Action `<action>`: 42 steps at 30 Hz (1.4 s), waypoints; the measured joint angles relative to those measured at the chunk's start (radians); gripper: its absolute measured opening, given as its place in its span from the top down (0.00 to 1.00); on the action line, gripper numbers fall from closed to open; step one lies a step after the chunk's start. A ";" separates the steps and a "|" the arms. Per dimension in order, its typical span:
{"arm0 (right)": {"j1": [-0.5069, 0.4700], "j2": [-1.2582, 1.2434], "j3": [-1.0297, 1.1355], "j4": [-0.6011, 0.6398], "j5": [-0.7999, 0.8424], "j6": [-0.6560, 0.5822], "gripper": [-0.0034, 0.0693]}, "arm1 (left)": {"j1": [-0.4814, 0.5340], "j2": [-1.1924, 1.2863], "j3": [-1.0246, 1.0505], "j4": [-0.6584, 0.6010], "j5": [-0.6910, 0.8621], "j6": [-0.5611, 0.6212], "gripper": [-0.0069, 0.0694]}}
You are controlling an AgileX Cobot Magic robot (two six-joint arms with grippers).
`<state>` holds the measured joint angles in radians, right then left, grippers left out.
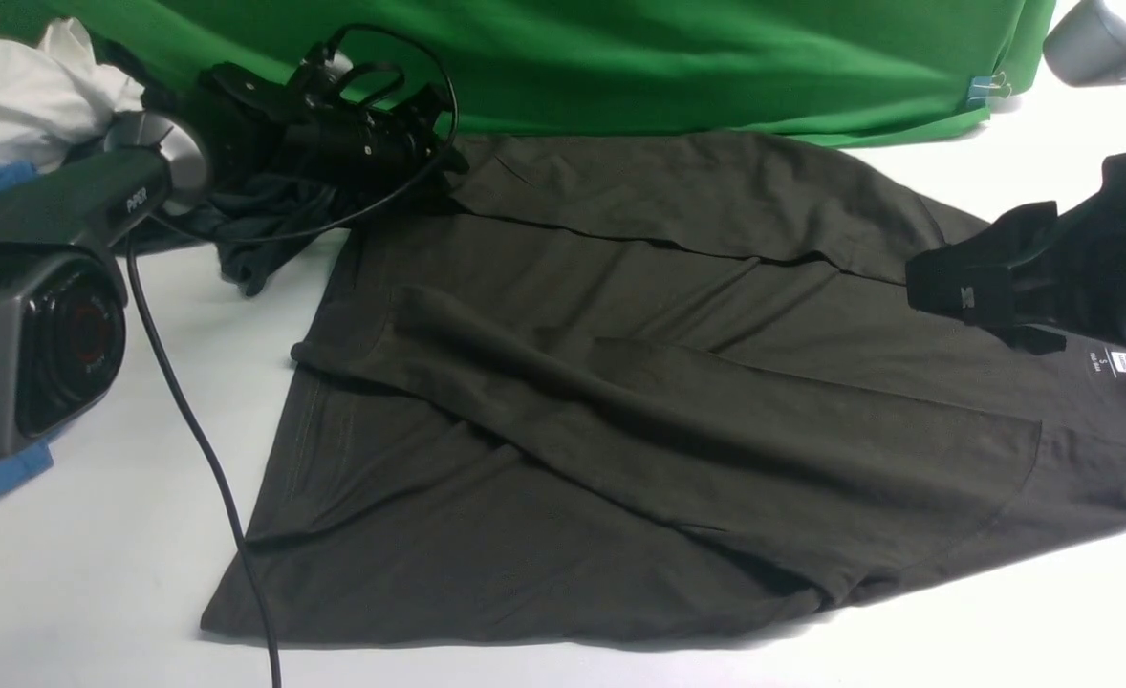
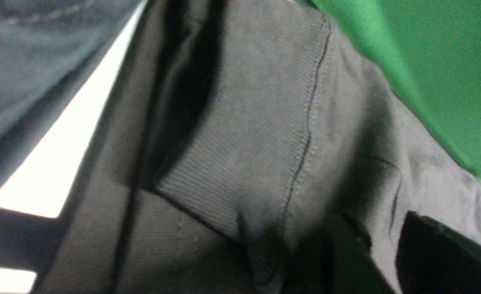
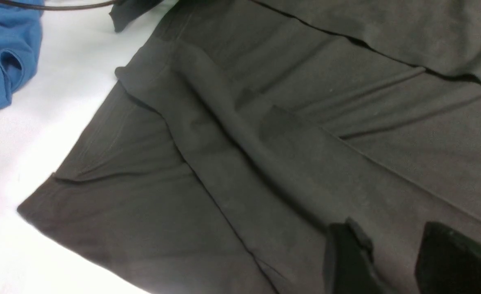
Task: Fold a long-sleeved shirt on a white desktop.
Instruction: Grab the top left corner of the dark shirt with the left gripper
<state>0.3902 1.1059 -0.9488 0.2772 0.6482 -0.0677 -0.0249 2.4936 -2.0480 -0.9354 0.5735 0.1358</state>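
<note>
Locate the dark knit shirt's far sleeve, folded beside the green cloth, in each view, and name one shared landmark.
Front: along the far edge, beside the green cloth backdrop; far sleeve.
Left wrist: ribbed cuff and sleeve, beside the green.
Right wrist: partly shown.
Shared landmark: dark shirt body beneath.

A green cloth backdrop (image 1: pixel 716 67) borders the table's far edge; white fabric (image 1: pixel 37 86) and blue fabric (image 3: pixel 10 57) occupy its left side.

Sleeved shirt (image 1: pixel 697 382) on the desktop (image 1: pixel 133 564), cloth backdrop (image 1: pixel 678 57) behind (other garments (image 1: pixel 267 215) to the left).
</note>
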 joint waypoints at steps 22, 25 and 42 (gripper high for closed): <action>0.000 0.003 0.000 0.002 -0.004 0.000 0.62 | -0.103 0.001 -0.294 0.692 0.237 -0.075 0.35; 0.000 0.004 0.000 0.002 -0.003 0.000 0.62 | -0.103 0.023 -0.295 0.683 0.225 -0.057 0.35; 0.000 0.004 0.000 0.002 0.011 0.000 0.62 | -0.092 0.081 -0.295 0.638 0.170 -0.038 0.79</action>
<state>0.3902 1.1097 -0.9488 0.2789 0.6596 -0.0677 -0.1169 2.5744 -2.3428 -0.2971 0.7430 0.0980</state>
